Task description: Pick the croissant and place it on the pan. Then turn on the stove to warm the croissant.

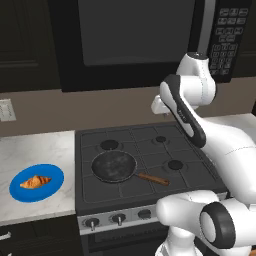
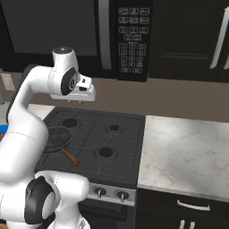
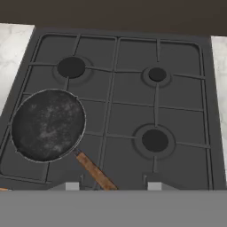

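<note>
The croissant (image 1: 35,181) lies on a round blue plate (image 1: 52,172) on the left counter. On the front-left burner of the black stove (image 1: 150,147) sits the dark pan (image 1: 114,166) (image 2: 56,138) (image 3: 48,125), its wooden handle (image 3: 95,172) pointing toward the front right. My gripper (image 3: 109,186) (image 2: 82,99) hangs high above the middle of the stove, pointing down, well to the right of the croissant. It is open, its fingertips (image 3: 66,186) wide apart with nothing between them.
Round knobs (image 1: 118,218) (image 2: 99,192) line the stove's silver front strip. A black microwave (image 1: 135,35) with a keypad (image 2: 129,36) hangs above the range. Marble counters (image 1: 35,147) (image 2: 188,152) flank the stove on both sides.
</note>
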Robot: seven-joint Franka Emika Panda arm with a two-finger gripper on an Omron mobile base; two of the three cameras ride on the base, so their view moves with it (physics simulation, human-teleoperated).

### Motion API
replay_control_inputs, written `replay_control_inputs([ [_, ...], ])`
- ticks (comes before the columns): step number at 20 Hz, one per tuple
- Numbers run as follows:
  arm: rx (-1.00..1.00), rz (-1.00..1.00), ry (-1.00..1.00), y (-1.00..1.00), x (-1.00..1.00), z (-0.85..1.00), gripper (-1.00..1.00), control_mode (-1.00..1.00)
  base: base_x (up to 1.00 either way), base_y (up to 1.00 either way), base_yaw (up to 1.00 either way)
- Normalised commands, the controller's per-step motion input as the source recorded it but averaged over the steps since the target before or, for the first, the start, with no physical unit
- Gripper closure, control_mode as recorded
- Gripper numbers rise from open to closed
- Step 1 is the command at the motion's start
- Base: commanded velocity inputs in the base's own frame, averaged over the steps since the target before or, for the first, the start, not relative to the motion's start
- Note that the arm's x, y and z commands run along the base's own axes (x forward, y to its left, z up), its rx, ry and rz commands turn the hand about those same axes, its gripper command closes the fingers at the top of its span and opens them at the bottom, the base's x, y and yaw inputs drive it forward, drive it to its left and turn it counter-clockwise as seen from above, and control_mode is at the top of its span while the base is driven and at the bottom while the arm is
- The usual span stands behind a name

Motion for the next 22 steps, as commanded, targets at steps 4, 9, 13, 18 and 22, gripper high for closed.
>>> replay_control_inputs([
  [4,0.0,0.03,0.0,0.28,-0.04,-0.09,-1.0,-1.0,0.0,0.0,0.0],
  [9,0.0,0.07,0.0,0.41,-0.1,-0.17,-1.0,-1.0,0.0,0.0,0.0],
  [13,0.0,0.04,0.0,0.54,-0.01,-0.2,-1.0,-1.0,0.0,0.0,0.0],
  [18,0.0,0.05,0.01,0.59,0.0,-0.23,-1.0,-1.0,0.0,0.0,0.0],
  [22,0.0,0.1,0.03,0.52,-0.08,-0.27,-1.0,-1.0,0.0,0.0,0.0],
])
